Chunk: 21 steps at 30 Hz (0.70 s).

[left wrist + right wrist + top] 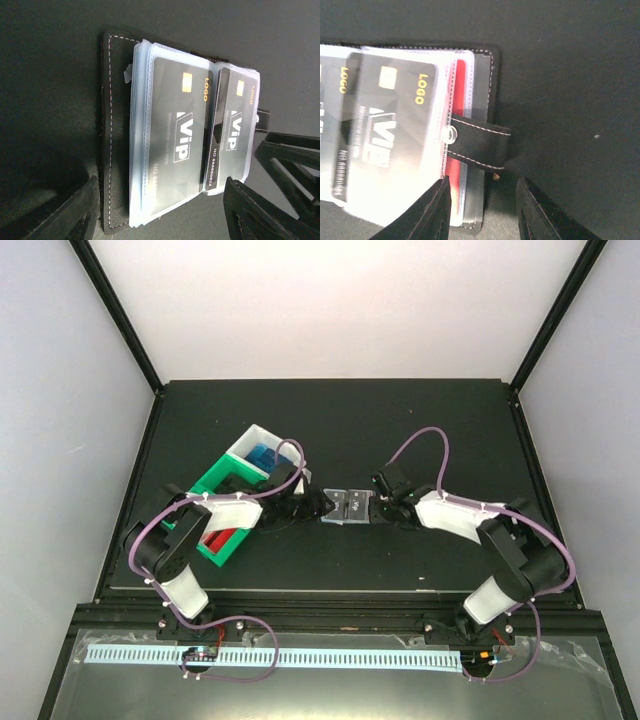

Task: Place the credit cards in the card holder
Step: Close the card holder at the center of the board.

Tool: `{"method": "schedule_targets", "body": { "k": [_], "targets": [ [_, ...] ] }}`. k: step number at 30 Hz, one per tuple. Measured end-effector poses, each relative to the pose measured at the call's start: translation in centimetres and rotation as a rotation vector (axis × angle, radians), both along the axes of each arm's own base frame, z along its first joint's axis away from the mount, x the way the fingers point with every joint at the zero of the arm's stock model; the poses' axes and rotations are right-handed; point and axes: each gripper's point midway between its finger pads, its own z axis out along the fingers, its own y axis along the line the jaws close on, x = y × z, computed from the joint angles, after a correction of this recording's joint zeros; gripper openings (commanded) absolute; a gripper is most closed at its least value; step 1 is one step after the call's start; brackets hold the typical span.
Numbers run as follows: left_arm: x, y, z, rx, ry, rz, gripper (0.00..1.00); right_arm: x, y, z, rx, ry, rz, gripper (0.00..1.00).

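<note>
Black table [420, 430], card holder [345, 508] well apart from edges

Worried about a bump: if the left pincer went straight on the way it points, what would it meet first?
The open card holder, probably. The left wrist view shows it directly ahead, framed by the left pincer's spread fingers; how near it lies I cannot tell.

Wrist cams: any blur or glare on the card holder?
Left wrist: card holder sharp, print on the cards legible, faint sheen on the sleeves. Right wrist: cards soft and smeared, lower sleeves washed out white, snap strap crisper.
</note>
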Motion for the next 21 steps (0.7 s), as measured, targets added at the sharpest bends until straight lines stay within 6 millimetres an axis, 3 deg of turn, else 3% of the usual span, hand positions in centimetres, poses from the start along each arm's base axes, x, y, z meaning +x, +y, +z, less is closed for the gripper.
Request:
{"method": "schedule_targets", "body": {
  "k": [7, 15, 21],
  "targets": [
    [0.1, 0.2, -0.1, 0.027, -0.001, -0.001, 0.69, 0.2, -0.5, 1.6, 0.006, -0.043, -0.038, 0.42],
    [1.0, 1.0, -0.6, 0.139, -0.013, -0.015, 0.55, 0.5, -0.6, -0.1, -0.068, -0.020, 0.019, 0.43],
    [1.8, 1.6, -1.2, 0.284, -0.037, -0.057, 0.45, 1.5, -1.3, 0.0, -0.130, -0.049, 0.010, 0.43]
  ]
}}
